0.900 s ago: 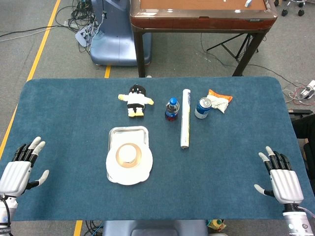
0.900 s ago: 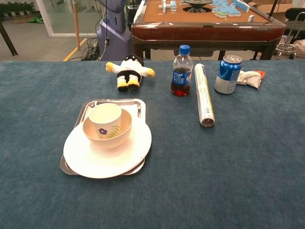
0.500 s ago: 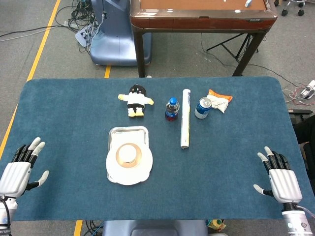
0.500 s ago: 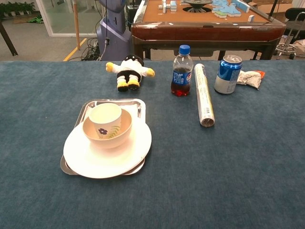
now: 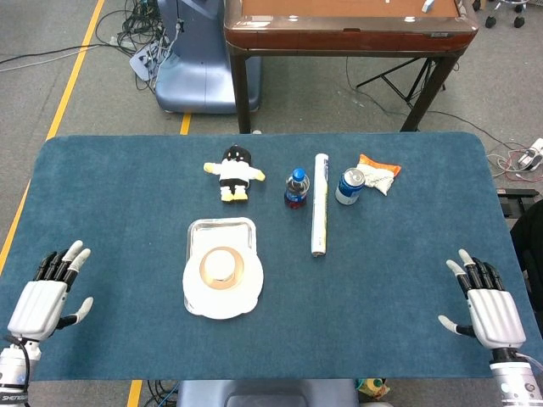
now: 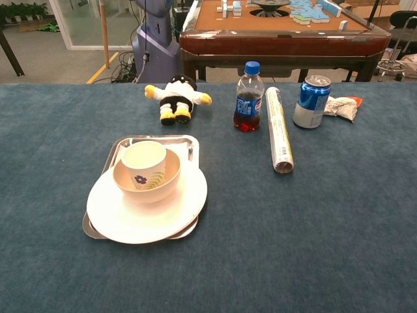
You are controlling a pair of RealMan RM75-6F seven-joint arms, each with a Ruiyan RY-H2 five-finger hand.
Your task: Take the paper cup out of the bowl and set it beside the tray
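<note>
silver-backed left hand (image 5: 40, 298), black fingers, white tips

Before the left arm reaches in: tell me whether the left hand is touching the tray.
Apart. The head view shows the left hand open near the table's left edge, with bare blue cloth between it and the tray.

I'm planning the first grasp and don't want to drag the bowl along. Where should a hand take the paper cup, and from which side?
Grip the paper cup by the wall just under its rim, coming from above. It stands upright in the bowl, whose wall hides its lower part. The left hand, open, is probably the nearer one.
</note>
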